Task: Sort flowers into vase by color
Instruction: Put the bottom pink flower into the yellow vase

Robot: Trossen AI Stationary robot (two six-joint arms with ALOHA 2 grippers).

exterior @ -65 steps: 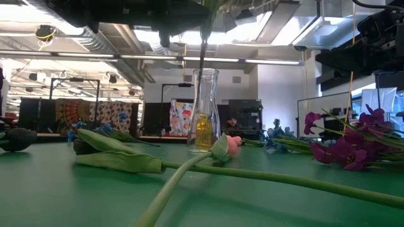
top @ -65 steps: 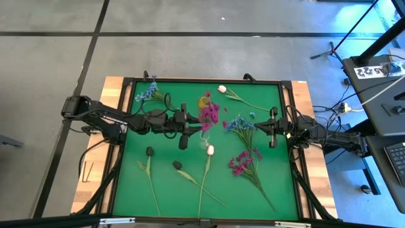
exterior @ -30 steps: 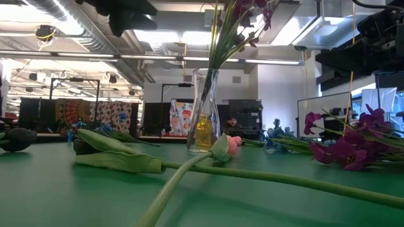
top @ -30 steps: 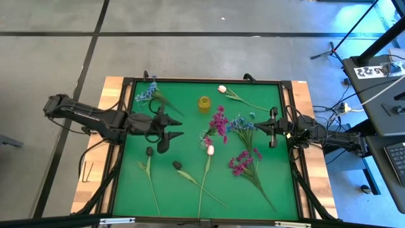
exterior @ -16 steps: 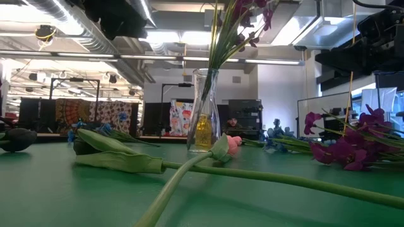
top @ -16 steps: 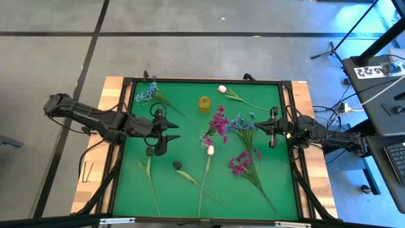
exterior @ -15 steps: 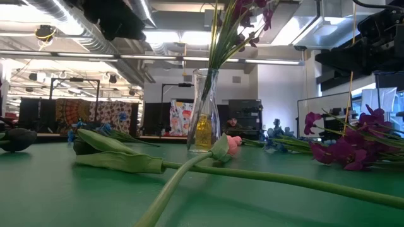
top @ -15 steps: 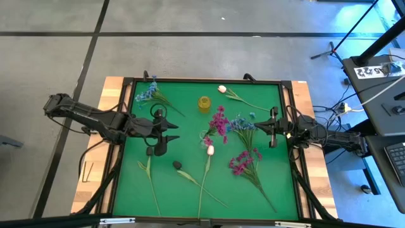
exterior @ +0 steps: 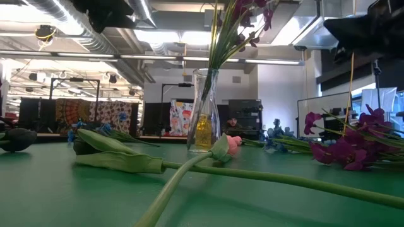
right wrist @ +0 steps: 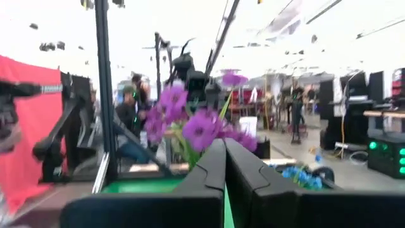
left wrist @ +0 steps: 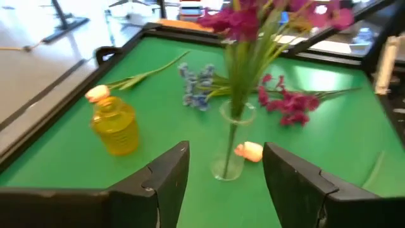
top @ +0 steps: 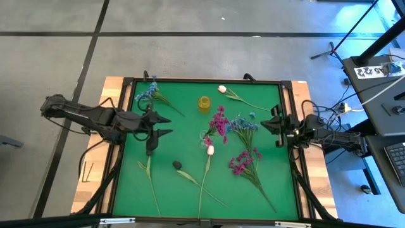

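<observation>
A clear glass vase [left wrist: 229, 149] stands near the table's middle with a magenta flower [top: 218, 119] upright in it, its stem [exterior: 218, 53] leaning on the rim. A small yellow vase [top: 204, 102] stands behind it. Lying flat on the green mat are blue clusters [top: 147, 94] [top: 241, 123], a magenta cluster [top: 242, 162], white-pink tulip buds [top: 222, 89] [top: 210, 150] and dark buds [top: 150, 151] [top: 177, 165]. My left gripper [top: 166, 125] hovers open, left of the vases, holding nothing. My right gripper [top: 276, 124] is shut at the table's right edge.
A black frame [top: 202, 80] rims the green mat. A long tulip stem [exterior: 189, 173] crosses the near part of the mat. Bare green mat lies between my left gripper and the clear vase. Cables and a desk stand off the table to the right.
My left gripper has drawn back toward the table's left edge, away from the clear vase, still open. My right gripper has tipped upward at the right edge and stays shut. The magenta flower has stayed upright in the clear vase.
</observation>
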